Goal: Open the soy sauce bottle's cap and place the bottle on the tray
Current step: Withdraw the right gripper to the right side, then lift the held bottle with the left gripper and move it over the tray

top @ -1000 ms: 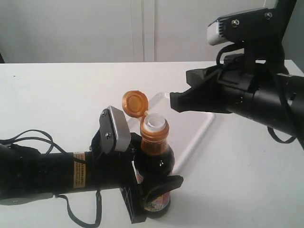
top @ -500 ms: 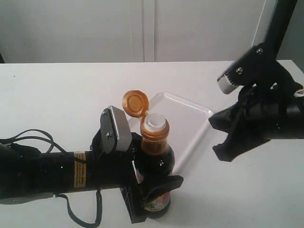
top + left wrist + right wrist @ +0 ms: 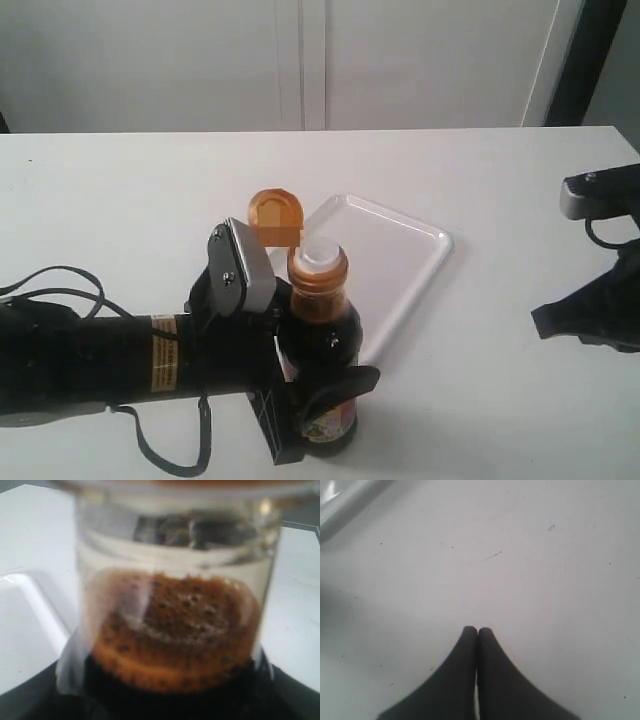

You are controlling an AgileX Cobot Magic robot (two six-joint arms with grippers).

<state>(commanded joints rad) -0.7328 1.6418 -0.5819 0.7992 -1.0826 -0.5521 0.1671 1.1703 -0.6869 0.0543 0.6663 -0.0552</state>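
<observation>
The soy sauce bottle (image 3: 325, 345) stands upright near the front of the table, dark liquid inside, label low on its body. Its orange cap (image 3: 275, 217) is flipped back on its hinge, baring the white spout (image 3: 320, 255). My left gripper (image 3: 318, 400) is shut on the bottle's body; the left wrist view is filled by the bottle (image 3: 175, 625), blurred. The white tray (image 3: 385, 265) lies just behind the bottle. My right gripper (image 3: 545, 322) is low at the right edge, far from the bottle; its fingers (image 3: 478, 632) are pressed together over bare table with nothing between them.
A black cable (image 3: 50, 285) loops on the table beside the left arm. A corner of the tray's rim (image 3: 340, 502) shows in the right wrist view. A dark post (image 3: 585, 60) stands at the back right, against a white wall.
My right arm has drawn away from above the tray, down and to the right edge. The bottle has shifted slightly in the left gripper, its open cap now more upright.
</observation>
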